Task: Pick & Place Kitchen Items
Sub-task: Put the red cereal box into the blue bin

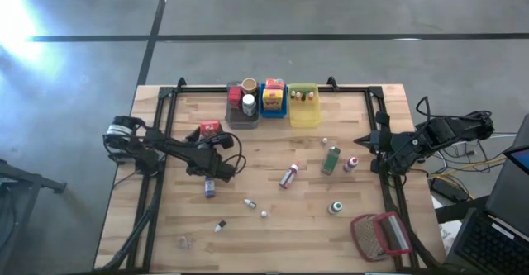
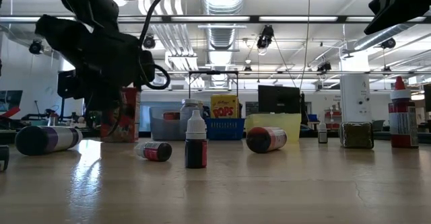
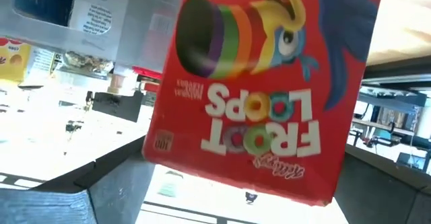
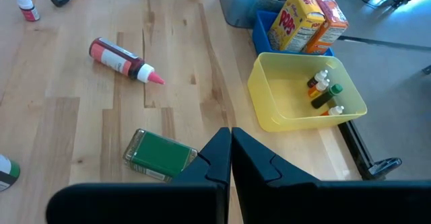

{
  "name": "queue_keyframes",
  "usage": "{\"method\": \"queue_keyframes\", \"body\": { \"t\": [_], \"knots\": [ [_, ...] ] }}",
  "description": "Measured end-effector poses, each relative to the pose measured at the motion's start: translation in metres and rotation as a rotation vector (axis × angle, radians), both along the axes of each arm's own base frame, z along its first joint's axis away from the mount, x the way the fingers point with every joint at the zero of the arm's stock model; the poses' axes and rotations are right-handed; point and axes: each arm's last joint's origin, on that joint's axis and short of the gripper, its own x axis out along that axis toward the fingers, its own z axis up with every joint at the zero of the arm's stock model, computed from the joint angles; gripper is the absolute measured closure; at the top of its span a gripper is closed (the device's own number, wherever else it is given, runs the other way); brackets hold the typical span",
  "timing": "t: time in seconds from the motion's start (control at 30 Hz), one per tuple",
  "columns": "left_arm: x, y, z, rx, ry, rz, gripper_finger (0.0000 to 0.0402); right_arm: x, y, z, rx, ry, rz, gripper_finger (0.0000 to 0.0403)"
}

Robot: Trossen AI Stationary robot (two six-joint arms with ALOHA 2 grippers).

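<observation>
Two wide-spread fingers of the left gripper [image 1: 213,139] flank the red cardboard Froot Loops cereal box [image 3: 262,83] (contact unclear); right gripper [image 4: 230,158] pressed together, parked at the table's right edge.

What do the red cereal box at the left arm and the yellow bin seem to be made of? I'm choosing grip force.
The red cereal box looks like thin printed cardboard with a slight gloss: flat faces, sharp edges, full-colour print. The yellow bin looks like moulded plastic, smooth and a little translucent, with rounded corners and an even rim. Neither can be confirmed by look alone.
</observation>
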Motion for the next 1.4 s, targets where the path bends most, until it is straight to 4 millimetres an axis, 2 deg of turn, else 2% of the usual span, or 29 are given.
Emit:
{"method": "queue_keyframes", "body": {
  "t": [0.53, 0.77, 0.87, 1.0, 1.13, 1.23, 1.4],
  "knots": [
    [0.005, 0.000, 0.021, 0.034, 0.007, 0.016, 0.0001, 0.000, 0.000, 0.000, 0.000, 0.000, 0.000, 0.0394],
    [0.010, -0.002, 0.042, 0.031, -0.040, 0.051, 0.0001, 0.000, 0.000, 0.000, 0.000, 0.000, 0.000, 0.0394],
    [0.011, -0.003, 0.056, -0.040, -0.111, 0.130, 0.0001, 0.000, 0.000, 0.000, 0.000, 0.000, 0.000, 0.0394],
    [0.012, -0.005, 0.085, -0.239, -0.340, 0.347, 0.0001, 0.000, 0.000, 0.000, 0.000, 0.000, 0.000, 0.0394],
    [0.007, -0.007, 0.128, -0.474, -0.624, 0.502, 0.0002, 0.000, 0.000, 0.000, 0.000, 0.000, 0.000, 0.0394],
    [-0.001, -0.008, 0.161, -0.673, -0.889, 0.525, 0.0002, 0.000, 0.000, 0.000, 0.000, 0.000, 0.000, 0.0394],
    [-0.025, -0.008, 0.205, -1.016, -1.323, 0.414, 0.0002, 0.000, 0.000, 0.000, 0.000, 0.000, 0.000, 0.0394]
  ]
}}
